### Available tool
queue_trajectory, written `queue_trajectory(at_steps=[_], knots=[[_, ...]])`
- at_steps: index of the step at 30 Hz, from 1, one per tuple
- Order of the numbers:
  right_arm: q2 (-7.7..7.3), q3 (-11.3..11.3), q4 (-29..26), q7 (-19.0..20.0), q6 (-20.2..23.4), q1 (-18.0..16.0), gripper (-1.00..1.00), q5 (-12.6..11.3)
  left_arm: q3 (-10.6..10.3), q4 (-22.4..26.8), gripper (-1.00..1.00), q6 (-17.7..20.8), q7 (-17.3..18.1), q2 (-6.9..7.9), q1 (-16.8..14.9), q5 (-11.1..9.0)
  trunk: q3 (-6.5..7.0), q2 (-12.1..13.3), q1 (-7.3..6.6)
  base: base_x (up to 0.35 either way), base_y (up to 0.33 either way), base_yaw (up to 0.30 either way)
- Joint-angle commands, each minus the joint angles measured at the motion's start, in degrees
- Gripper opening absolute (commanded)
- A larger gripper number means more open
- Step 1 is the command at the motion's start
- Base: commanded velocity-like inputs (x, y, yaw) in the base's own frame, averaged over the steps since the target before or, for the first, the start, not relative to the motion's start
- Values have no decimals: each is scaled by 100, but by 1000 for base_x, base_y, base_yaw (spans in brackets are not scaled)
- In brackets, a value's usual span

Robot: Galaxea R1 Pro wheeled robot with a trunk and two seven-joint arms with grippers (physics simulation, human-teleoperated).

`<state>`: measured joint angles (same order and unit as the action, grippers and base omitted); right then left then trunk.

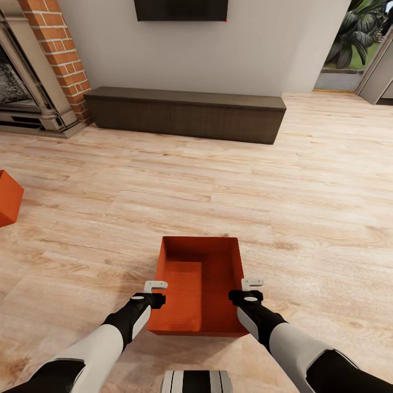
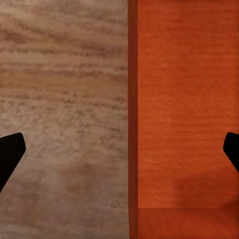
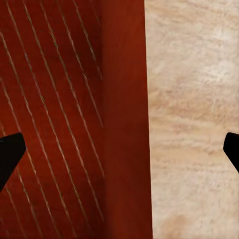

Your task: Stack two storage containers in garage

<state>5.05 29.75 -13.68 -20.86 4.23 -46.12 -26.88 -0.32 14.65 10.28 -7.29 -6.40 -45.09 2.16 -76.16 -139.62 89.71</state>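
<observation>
Now I am straddling the first bin's two side walls.

From my head, the container is sitting on the living-room planks between my left gripper and right gripper; the second container is lying beyond it toward the fireplace. Each wrist is showing spread fingers either side of a wall, unclamped. Nothing is carried yet.

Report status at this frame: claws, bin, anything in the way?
Both claws open, left claw and right claw straddling the near container's side walls. Bin on the living-room wood floor, ungripped. Second container at left edge. No obstruction seen.
</observation>
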Motion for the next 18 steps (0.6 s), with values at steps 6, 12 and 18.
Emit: queue_trajectory(at_steps=[6, 12, 18], knots=[[-9, 48, -12, -41, 43, -2, 100, -25, -4, 12, 100, 36, -18, -1, 0, 28, -4, -1, -1, 0, 0, 0], [-42, 48, -12, -41, 43, -2, 100, -27, -4, 12, 100, 35, -21, -1, 0, 26, -4, -1, -1, 0, 0, 0], [-47, 48, -12, -41, 43, -2, 100, -26, -4, 12, 100, 36, -34, -1, 0, 13, -94, -202, 109, 0, 0, 0]])
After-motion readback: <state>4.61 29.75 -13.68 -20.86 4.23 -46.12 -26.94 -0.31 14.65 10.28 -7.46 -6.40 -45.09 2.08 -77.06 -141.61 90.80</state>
